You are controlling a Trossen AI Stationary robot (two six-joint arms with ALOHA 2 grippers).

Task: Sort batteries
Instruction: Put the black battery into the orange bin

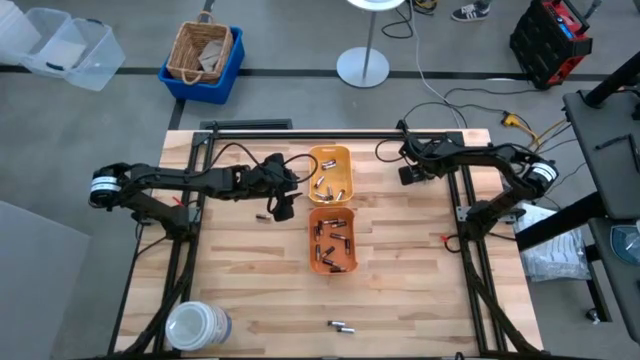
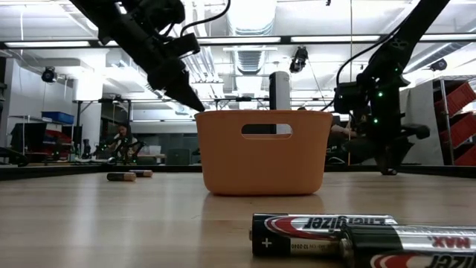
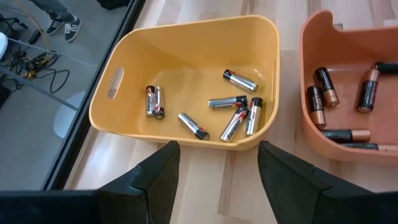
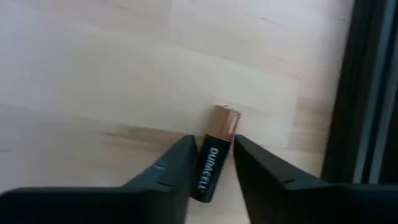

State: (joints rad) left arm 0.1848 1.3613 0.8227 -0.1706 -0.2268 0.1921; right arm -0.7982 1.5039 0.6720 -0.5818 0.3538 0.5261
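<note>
Right gripper (image 4: pixel 212 163): jaws pinching a copper-topped Duracell battery (image 4: pixel 214 149), well right of the yellow tray (image 1: pixel 343 160), likely to carry it for sorting.
Left gripper (image 3: pixel 217 171): jaws spread, empty, just beside the yellow tray's near wall.
Yellow tray contents: seven silver batteries (image 3: pixel 231 113).
Orange tray (image 3: pixel 309 62): copper-topped batteries, at least five.
Loose batteries: two (image 1: pixel 341 326) well beyond the orange tray.

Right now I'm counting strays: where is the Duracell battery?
In the right wrist view, the Duracell battery sits between the right gripper's fingers, over bare table.
</note>
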